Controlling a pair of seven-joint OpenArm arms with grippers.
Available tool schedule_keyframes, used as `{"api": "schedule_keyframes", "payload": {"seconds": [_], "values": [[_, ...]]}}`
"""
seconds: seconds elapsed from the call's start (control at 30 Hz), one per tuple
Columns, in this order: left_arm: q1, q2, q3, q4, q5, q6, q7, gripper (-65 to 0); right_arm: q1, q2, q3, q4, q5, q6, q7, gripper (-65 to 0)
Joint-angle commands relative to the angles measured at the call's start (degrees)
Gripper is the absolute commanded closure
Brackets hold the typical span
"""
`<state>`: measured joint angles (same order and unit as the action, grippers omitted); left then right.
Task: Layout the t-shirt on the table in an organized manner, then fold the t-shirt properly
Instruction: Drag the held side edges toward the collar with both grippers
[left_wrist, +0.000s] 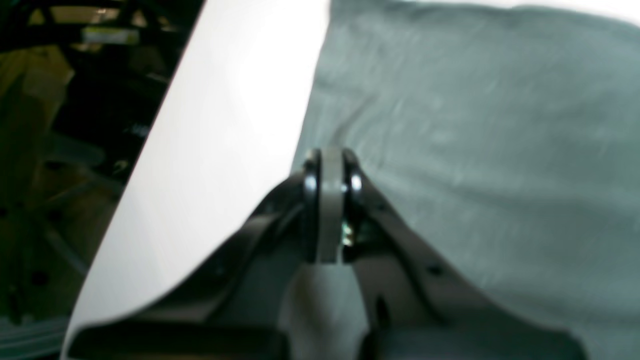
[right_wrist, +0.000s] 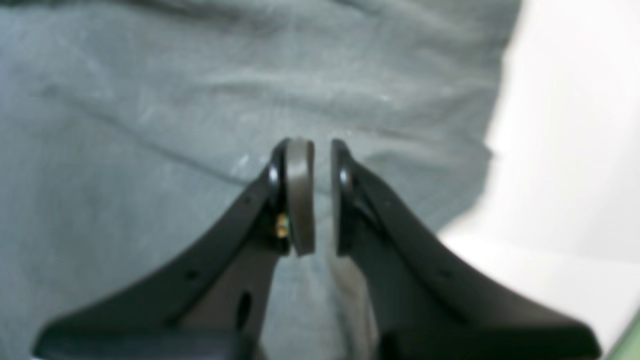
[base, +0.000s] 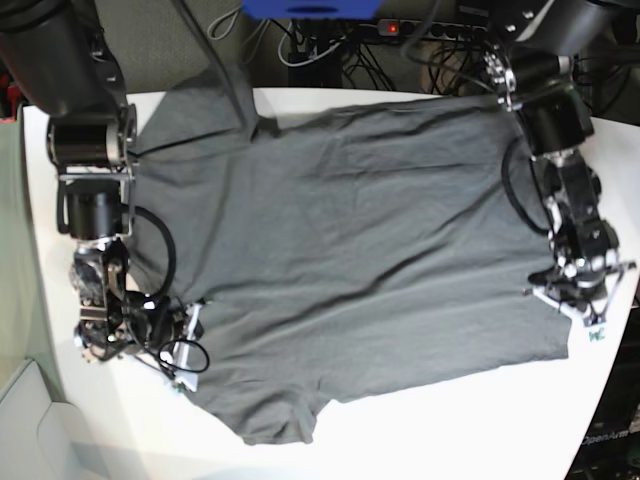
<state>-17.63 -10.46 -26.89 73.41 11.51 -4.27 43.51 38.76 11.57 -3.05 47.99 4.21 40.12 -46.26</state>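
**Q:** Base view first, from the near edge: what lies closest?

**A:** At the bottom of the frame, bare white table (base: 420, 450). Just above it, a short sleeve of the dark grey t-shirt (base: 340, 260) points toward the lower middle. The shirt lies spread mostly flat across the table, wrinkled, filling the centre of the frame.

**Q:** Where are the arms?

**A:** The right end effector (base: 185, 350) sits at lower left, at the shirt's edge. The left end effector (base: 578, 300) sits at middle right, by the opposite edge. Farther back, at the top, are cables and a power strip (base: 420, 26).

**Q:** How do the jaws stand?

**A:** In the left wrist view, the left end effector (left_wrist: 330, 165) is pressed together, right over the line where cloth meets white table; whether it pinches fabric, I cannot tell. In the right wrist view, the right end effector (right_wrist: 320, 150) shows a narrow gap with nothing between the pads, hovering over grey cloth, table at right.
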Motion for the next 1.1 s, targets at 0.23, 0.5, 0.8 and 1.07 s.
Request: {"api": "schedule_keyframes", "payload": {"seconds": [0.23,0.5,0.8,1.07], "values": [[10.1,-2.4,-3.8,10.2,-13.7,0.2,4.9,-0.2,5.6,1.7,0.2,-12.0,0.7,-0.1,14.1,-5.2],[15.7,-2.3,-6.8,11.1,-15.6,0.2,4.7,-0.2,3.4,3.0,0.1,-13.7,0.8,-0.1,17.2,-5.2],[17.0,-2.3,-6.8,11.1,-15.6,0.2,4.4,-0.2,1.0,4.0,0.2,-13.8,0.8,-0.1,19.0,-5.2],[17.1,-2.3,-6.9,11.2,-15.6,0.2,4.4,-0.2,0.9,4.1,0.1,-19.3,0.6,-3.9,22.0,-5.2]]}}
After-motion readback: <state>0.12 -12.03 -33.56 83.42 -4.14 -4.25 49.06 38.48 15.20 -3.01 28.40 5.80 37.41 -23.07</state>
